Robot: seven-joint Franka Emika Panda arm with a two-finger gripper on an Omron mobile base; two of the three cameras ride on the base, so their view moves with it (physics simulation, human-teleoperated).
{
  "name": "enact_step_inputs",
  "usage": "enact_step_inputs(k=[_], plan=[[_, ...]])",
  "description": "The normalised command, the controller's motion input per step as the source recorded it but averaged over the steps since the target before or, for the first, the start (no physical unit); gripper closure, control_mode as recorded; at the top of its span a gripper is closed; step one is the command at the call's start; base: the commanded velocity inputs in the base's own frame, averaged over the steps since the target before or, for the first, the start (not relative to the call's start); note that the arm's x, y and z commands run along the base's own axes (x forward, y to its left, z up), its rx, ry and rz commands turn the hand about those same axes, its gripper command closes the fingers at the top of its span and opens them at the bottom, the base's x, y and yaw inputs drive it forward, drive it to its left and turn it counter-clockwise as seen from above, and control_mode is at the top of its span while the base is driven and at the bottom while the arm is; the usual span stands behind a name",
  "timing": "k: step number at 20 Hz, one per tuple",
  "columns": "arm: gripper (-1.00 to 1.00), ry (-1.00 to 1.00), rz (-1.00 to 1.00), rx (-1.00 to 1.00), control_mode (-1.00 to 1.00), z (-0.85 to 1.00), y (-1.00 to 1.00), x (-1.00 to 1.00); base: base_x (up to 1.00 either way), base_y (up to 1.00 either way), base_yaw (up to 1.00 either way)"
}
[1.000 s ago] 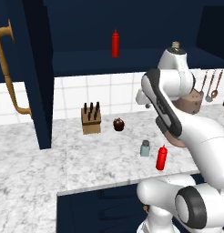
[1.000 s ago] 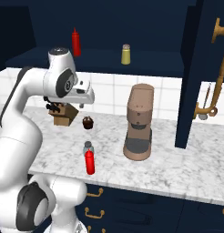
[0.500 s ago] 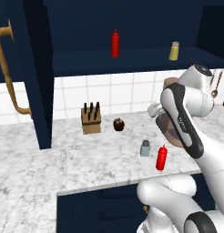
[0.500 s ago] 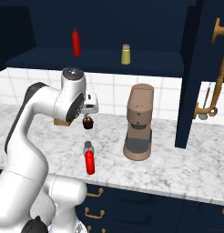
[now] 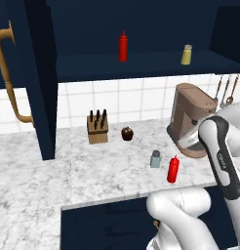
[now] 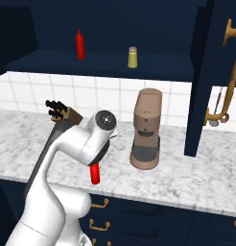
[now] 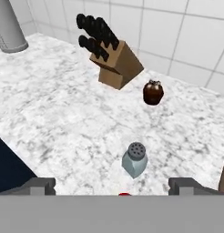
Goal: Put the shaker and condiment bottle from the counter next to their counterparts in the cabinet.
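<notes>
Progress: nothing stowed yet; both items judged outstanding.

Left base view, left to right: cabinet (image 5: 39, 73) door swung open at far left, brass handle facing out. Knife block (image 5: 97, 128) and a small dark round object (image 5: 127, 133) standing on the table (image 5: 44, 180) near the tiled wall. On the cabinet shelf, darker red bottle (image 5: 123, 47) upright, yellowish shaker (image 5: 187, 54) well to its right; both counterparts in place with free shelf beside each. On the table, nearer the front edge, shaker (image 5: 155, 158) upright, with condiment bottle (image 5: 173, 169) just beside it on the right, apart from it. Coffee machine (image 5: 190, 119) behind them, against the wall.

Hand view: claw (image 7: 113, 186) spread wide, holding nothing, fingertips (image 7: 38, 186) seen at the lower edge. Shaker (image 7: 134, 159) standing between and just beyond the tips, not touched. A sliver of red at the bottom edge, presumably the condiment bottle's nozzle.

Right base view: arm bent low over the table, hiding the shaker; condiment bottle (image 6: 95, 173) partly visible beneath the wrist.

Assessment: at approach stage for the first pick, condiment bottle apparently the target. Remaining: grasp the condiment bottle, lift to the shelf, set beside the darker red bottle; then the same for the shaker, beside the yellowish shaker.
</notes>
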Motion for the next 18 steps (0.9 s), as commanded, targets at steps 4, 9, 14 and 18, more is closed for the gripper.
enact_step_inputs(k=[4,9,14,18], plan=[[-1.0,-0.25,0.11,0.15,-1.0,-0.67,-0.67,-0.34,0.0,0.0,0.0],[-1.0,-0.17,0.11,0.14,-1.0,-0.55,-0.52,-0.19,0.0,0.0,0.0],[-1.0,-0.02,0.01,0.01,-1.0,-0.11,-0.12,0.0,0.0,0.0,0.0],[-1.0,0.0,0.13,0.0,-1.0,-0.24,0.0,0.08,0.0,0.0,0.0]])
